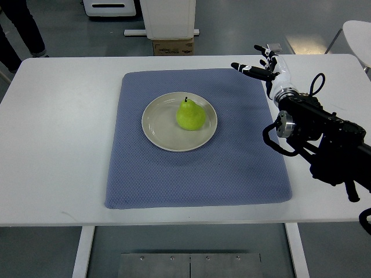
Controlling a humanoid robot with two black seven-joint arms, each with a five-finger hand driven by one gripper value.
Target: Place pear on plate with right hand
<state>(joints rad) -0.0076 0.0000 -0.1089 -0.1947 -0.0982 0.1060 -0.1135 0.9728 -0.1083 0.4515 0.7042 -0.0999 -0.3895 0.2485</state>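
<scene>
Green pear [191, 116] sits upright on the plate [157, 128], right of its centre. Plate on blue mat [197, 174], white tabletop [58, 145]. Right hand [262, 65] hovers over the mat's far right corner, fingers spread, holding nothing, well apart from the pear.

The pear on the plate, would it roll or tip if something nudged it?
Probably. The pear stands stem-up on the plate, so a nudge could tip it. Its rounded body would likely roll, and its smooth skin looks somewhat slippery.
</scene>
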